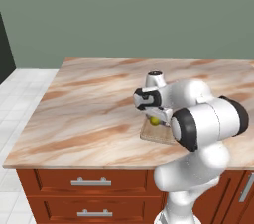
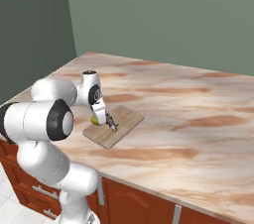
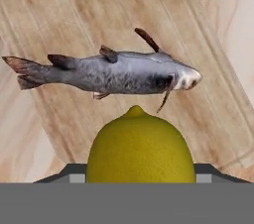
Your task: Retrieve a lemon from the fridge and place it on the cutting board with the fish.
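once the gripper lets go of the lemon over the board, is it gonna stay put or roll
The lemon looks rounded with a small nub, so it may roll a little on the flat cutting board. It seems firm and smooth-skinned, unlikely to squash. The fish lies close beside it and might stop a roll that way; toward the board's edge nothing would.

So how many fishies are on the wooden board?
1. The fish lies flat on the cutting board, just beyond the lemon held in the gripper.
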Tool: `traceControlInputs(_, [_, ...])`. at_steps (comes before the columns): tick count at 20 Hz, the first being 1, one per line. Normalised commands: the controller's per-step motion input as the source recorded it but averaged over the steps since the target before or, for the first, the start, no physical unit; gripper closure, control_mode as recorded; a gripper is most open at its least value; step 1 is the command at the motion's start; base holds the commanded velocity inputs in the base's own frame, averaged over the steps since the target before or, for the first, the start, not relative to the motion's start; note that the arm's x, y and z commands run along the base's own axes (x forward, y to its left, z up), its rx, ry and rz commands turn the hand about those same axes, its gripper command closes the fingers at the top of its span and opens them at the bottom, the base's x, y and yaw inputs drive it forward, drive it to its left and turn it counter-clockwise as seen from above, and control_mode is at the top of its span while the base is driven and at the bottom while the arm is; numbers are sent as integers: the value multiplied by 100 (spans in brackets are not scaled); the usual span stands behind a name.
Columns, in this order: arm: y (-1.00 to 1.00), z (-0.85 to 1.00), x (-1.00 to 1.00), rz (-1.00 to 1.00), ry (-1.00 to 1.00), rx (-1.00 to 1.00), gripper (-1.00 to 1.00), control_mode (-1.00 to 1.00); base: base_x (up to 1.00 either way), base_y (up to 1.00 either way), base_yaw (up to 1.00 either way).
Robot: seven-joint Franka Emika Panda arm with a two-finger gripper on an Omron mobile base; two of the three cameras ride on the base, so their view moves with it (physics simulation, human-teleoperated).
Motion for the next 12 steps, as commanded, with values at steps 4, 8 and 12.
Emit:
traceControlInputs(4, [0,-60,20,0,0,0,100,-100,0,0,0])
traceControlInputs(8, [0,-52,20,0,0,-1,100,-100,0,0,0])
traceControlInputs(12, [0,-27,5,0,0,0,100,-100,0,0,0])
